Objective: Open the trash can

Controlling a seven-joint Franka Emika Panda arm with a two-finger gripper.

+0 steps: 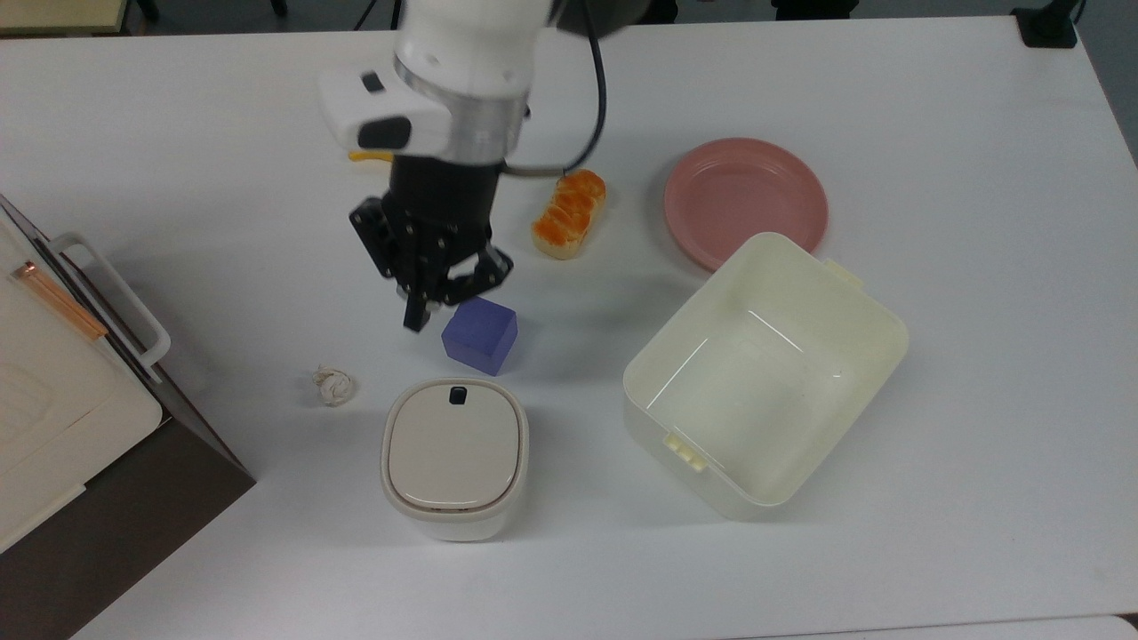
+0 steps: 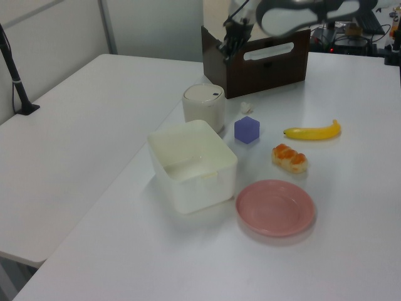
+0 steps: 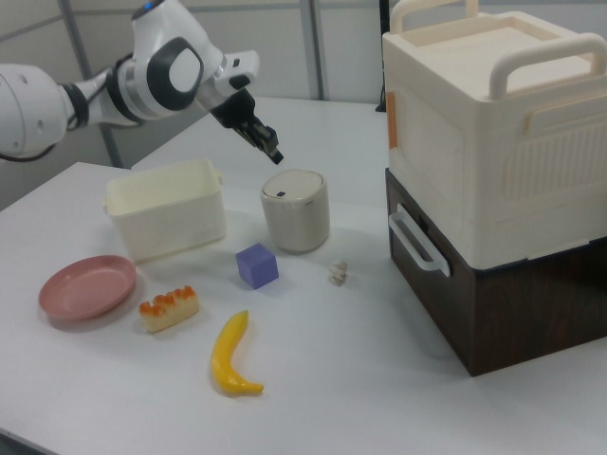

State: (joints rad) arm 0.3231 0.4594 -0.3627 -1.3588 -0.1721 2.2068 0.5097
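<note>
Trash can (image 1: 454, 459): white rounded-square body, closed beige lid, black button.

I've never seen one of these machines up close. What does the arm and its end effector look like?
The arm is made of smooth, rounded white shells with dark grey patches and black joints. A black cable loops off the wrist. The end effector is black and angular, ending in two slim fingers.

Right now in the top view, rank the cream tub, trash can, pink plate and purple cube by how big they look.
Largest to smallest in the top view:
1. cream tub
2. pink plate, partly hidden behind the tub, and trash can: too alike to rank
3. purple cube
</note>
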